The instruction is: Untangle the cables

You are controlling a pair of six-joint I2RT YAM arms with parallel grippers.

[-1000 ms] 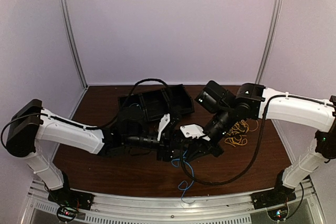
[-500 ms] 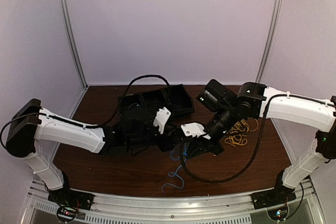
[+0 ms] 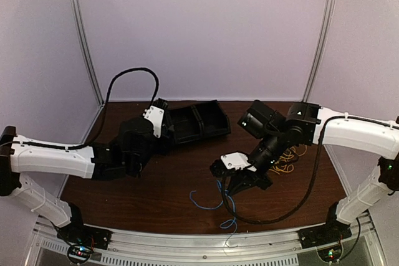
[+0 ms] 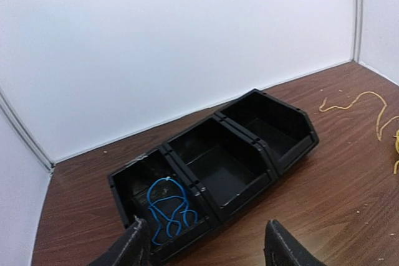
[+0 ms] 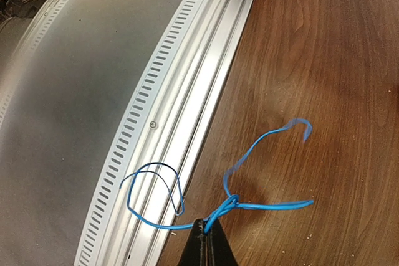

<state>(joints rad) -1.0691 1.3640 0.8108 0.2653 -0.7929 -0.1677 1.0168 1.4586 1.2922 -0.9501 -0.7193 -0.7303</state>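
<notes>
Overhead view of a dark wooden table [image 3: 156, 197] with two white-and-black robot arms. No longer both claws huddled together at mid-table, as a second ago. Left gripper [image 3: 157, 115] now swung back and to the left, beside the left end of a row of three joined black bins [image 3: 209, 130], its fingers [image 4: 133, 245] spread wide and holding nothing. From its wrist camera, a coiled blue cable [image 4: 167, 207] lying inside the leftmost bin. Right gripper [image 3: 229, 182] roughly in its earlier spot right of centre, jaws pressed fully together on a loose blue cable [image 3: 212, 202], pinched where the strands cross. Thin loops of it trailing toward the metal front rail [image 3: 206, 241], spread wider than before. Yellow cables [image 3: 285, 157] in a loose tangle on the wood behind the right arm, well apart from both blue ones, unmoved.
</notes>
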